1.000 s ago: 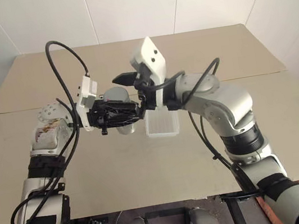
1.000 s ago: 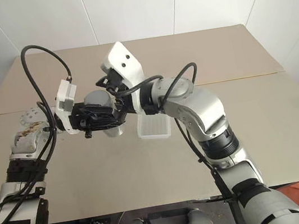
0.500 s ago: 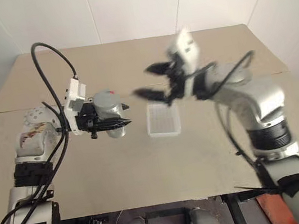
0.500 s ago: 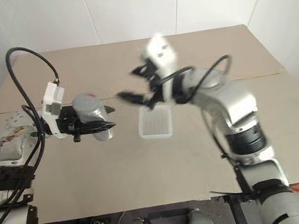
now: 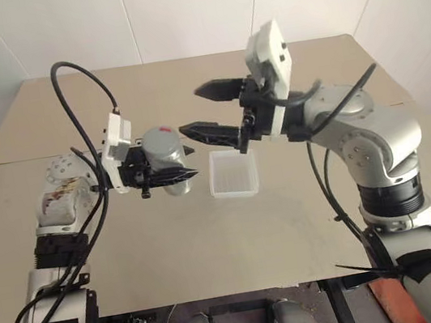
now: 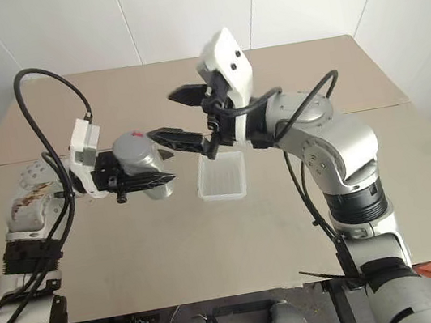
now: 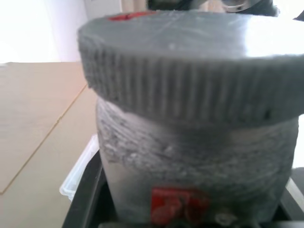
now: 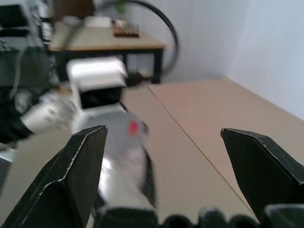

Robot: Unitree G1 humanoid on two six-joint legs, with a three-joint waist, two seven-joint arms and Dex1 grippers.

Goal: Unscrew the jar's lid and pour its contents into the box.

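- Left gripper (image 5: 169,171) clamped round the jar (image 5: 165,163), holding it up off the table (image 5: 211,236), roughly upright.
- Lid (image 5: 160,140) on top of jar, red mark up; looks seated, so judged not yet unscrewed. Left wrist view: lid's ribbed rim sits flush over the jar body, no gap seen.
- Contents: cannot tell, jar wall too cloudy.
- Right gripper (image 5: 209,112) spread wide, empty, fingers pointing toward the robot's left, at the jar.
- Key relation: lid lies just to the robot's left of the right fingertips and a little lower; the lower finger's tip is near the lid's edge, apart from it.
- Jar's long axis near vertical; right fingers lie about level, across that axis, so they would close on the lid's rim from the side.
- Right gripper is the free one and nearest the lid; judged next move: ease left and down, straddle lid, close, twist.
- Box (image 5: 234,172) on the table, just to the robot's right of the jar, below the right gripper, looks empty.
- Risk: jar could turn in the left grip during the twist.
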